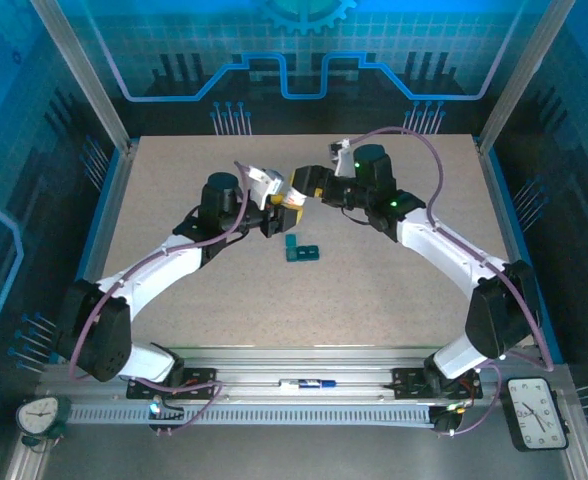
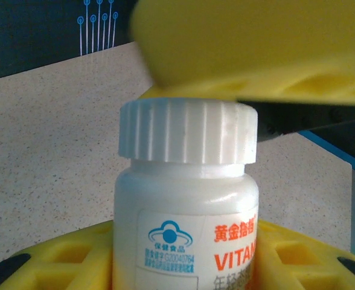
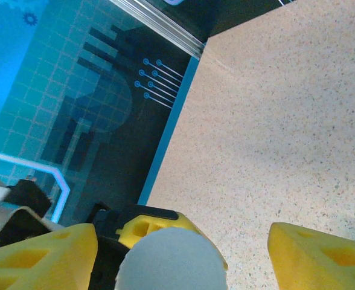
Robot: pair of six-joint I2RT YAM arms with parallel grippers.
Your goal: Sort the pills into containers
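Note:
A white pill bottle [image 2: 183,211] with a ribbed white cap [image 2: 186,130] and an orange-lettered label stands upright between the yellow fingers [image 2: 57,260] of my left gripper [image 2: 186,266], which is shut on its body. My right gripper [image 3: 180,254] is open, with the cap [image 3: 171,260] between its yellow fingers [image 3: 319,257] and a gap on each side; one finger [image 2: 256,48] hangs blurred above the cap. Both grippers meet mid-table [image 1: 289,195]. The teal containers [image 1: 301,250] lie on the table just in front of them. The pills are hidden.
The speckled beige table [image 1: 394,280] has raised blue edges at left and right and a dark back wall. A metal rail [image 1: 304,385] runs along the near edge, with a small clock [image 1: 39,415] at its left end and another [image 1: 539,410] at its right.

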